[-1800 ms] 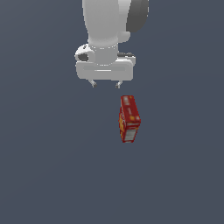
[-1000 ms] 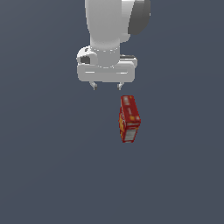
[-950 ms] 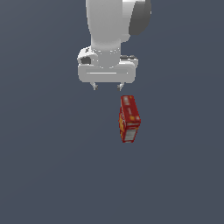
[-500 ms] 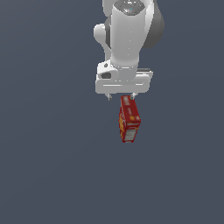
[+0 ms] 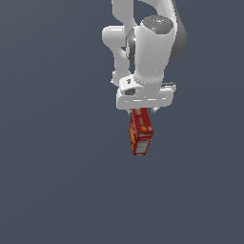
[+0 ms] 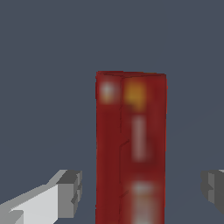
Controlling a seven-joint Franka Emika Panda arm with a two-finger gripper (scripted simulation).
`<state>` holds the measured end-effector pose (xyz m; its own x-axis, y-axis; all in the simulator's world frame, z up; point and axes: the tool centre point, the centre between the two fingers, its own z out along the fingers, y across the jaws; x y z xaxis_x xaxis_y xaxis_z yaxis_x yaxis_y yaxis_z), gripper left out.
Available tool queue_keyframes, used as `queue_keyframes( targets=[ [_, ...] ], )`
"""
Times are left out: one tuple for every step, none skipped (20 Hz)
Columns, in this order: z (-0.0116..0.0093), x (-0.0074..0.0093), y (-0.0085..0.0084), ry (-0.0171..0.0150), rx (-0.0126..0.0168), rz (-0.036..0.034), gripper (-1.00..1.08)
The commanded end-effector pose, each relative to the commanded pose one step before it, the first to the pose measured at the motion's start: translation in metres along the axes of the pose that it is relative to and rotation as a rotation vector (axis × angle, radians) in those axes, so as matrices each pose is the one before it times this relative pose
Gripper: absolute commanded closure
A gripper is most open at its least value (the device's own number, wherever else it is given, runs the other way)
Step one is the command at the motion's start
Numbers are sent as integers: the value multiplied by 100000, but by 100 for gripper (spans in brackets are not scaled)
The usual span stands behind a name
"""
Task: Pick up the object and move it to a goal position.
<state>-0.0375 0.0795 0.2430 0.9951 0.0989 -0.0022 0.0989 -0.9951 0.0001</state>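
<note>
Red box [image 5: 140, 132] now sits directly under our gripper [image 5: 141, 110], which has swung over from its ten o'clock. Our fingers [image 6: 70, 192] straddle it, spread apart and not touching, so we judge lowering and squeezing come next.

A: Colour log. Cracker box [image 5: 140, 131]?

B: Deep red body. In the exterior view, yellow-orange patches on the face turned toward 9 o'clock, a pale patch at its 6 o'clock end. In the wrist view the box [image 6: 130, 146] shows blurred white marks and one orange blotch at 12 o'clock, with a darker red crease down the panel.

A: Arm?

B: White shell, dark grey joint band at 2 o'clock of the exterior view. Gripper [image 5: 141, 111] body white; fingertips [image 6: 71, 193] grey on white fingers.

A: Ground?

B: Uniform slate blue-grey floor [image 5: 57, 190], no pattern.
</note>
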Motion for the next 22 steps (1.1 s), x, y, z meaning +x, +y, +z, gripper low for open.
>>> queue_keyframes(
  targets=[
    [93, 14, 55, 57, -8, 98, -92],
    [164, -1, -3, 0, 0, 0, -92],
    [229, -1, -4, 0, 0, 0, -92],
    [294, -3, -5, 0, 0, 0, -92],
    [360, -4, -6, 0, 0, 0, -92],
    [388, -22, -45, 63, 19, -72, -92],
    [491, -8, -9, 0, 0, 0, -92],
    [556, -9, -10, 0, 0, 0, -92],
    [537, -7, -9, 0, 0, 0, -92],
    [437, -16, -46, 63, 20, -72, -92],
    [412, 5, -7, 0, 0, 0, -92],
    [350, 13, -6, 0, 0, 0, -92],
    [288, 22, -4, 0, 0, 0, -92],
    [225, 30, -3, 0, 0, 0, -92],
    [160, 34, -2, 0, 0, 0, -92],
    [92, 29, -1, 0, 0, 0, -92],
    [28, 11, 0, 0, 0, 0, -92],
    [0, 0, 0, 0, 0, 0, 108],
    [0, 0, 0, 0, 0, 0, 108],
    [0, 0, 0, 0, 0, 0, 108],
    [0, 0, 0, 0, 0, 0, 108],
    [0, 0, 0, 0, 0, 0, 108]
  ],
)
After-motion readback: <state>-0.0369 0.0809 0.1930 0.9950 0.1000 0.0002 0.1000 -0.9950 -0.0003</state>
